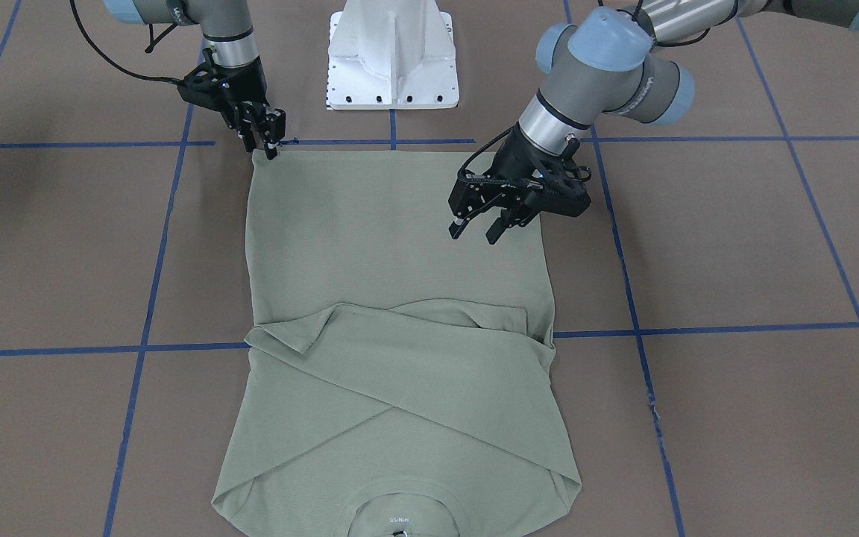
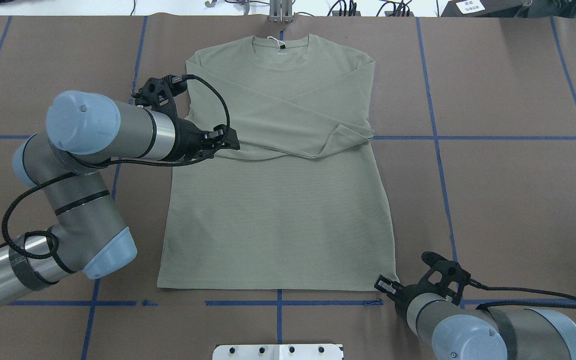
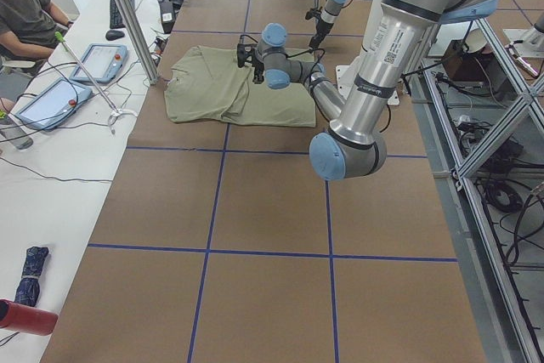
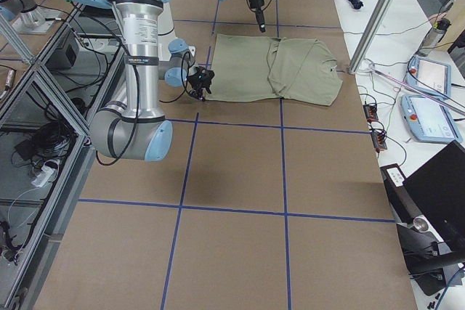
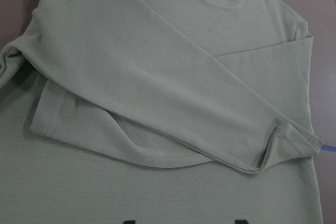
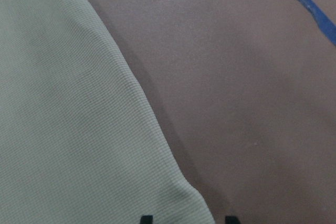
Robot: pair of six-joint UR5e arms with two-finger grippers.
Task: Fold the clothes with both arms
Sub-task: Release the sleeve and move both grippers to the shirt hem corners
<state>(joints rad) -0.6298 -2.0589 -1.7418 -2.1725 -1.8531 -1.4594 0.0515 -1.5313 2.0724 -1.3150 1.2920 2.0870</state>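
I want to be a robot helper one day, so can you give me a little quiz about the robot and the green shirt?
1. True or false: the sleeves of the shirt are crossed over its chest.
2. Which arm has its jaws at the shirt's bottom corner? A) the robot's left one B) the robot's right one C) neither
3. Fill in: the tape lines on the table are ____.

Key: 1 true. 2 B, the right arm. 3 blue.
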